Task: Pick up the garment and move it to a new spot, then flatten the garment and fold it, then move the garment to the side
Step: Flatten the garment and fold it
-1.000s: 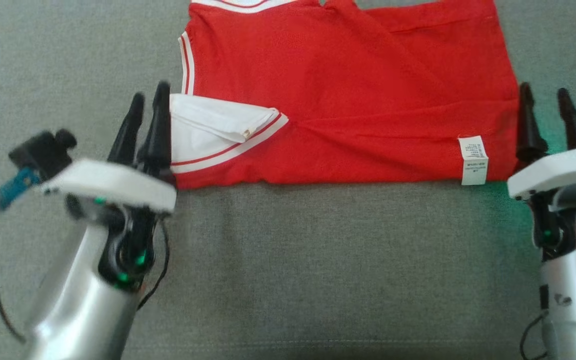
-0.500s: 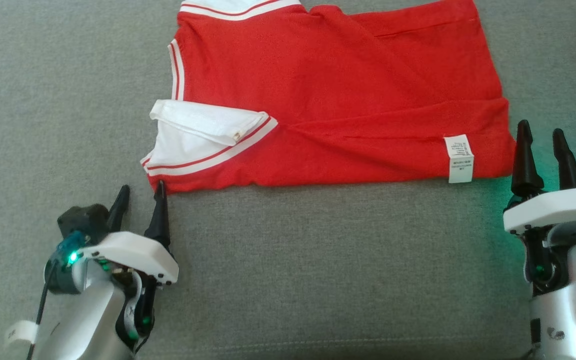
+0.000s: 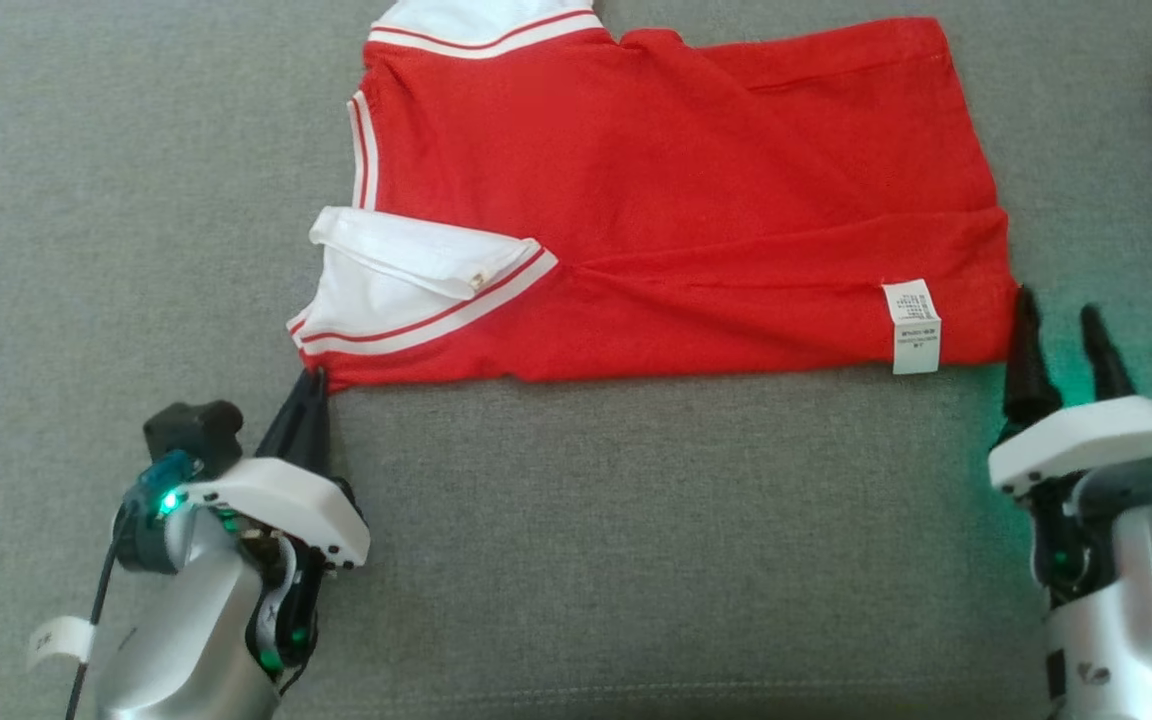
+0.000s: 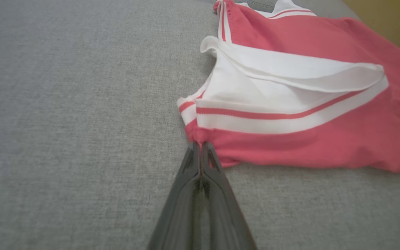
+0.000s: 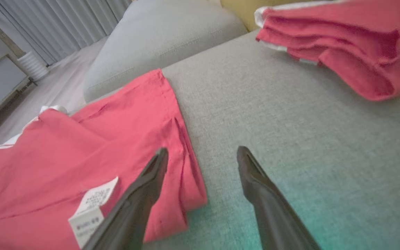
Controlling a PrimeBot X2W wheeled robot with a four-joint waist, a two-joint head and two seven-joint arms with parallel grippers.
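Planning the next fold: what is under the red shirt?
Grey cushion shows all round the shirt, so it lies on that. Whatever is beneath its folded layers is covered.

Soft even light, faint shadows; green glow (image 3: 976, 390); wrist cams blurry.

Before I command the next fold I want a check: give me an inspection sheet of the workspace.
Surface: grey cushion, bare in front of the garment.
Job's things: red garment lying flat, partly folded; white collar at its left, care label near its right corner.
Clutter: second garment, red, folded, at far right.
Grippers: left claw shut on the red garment's near left corner; right claw open at its near right corner.
Cables: black cable beside the left forearm.
Surroundings: grey curtains beyond the cushion.
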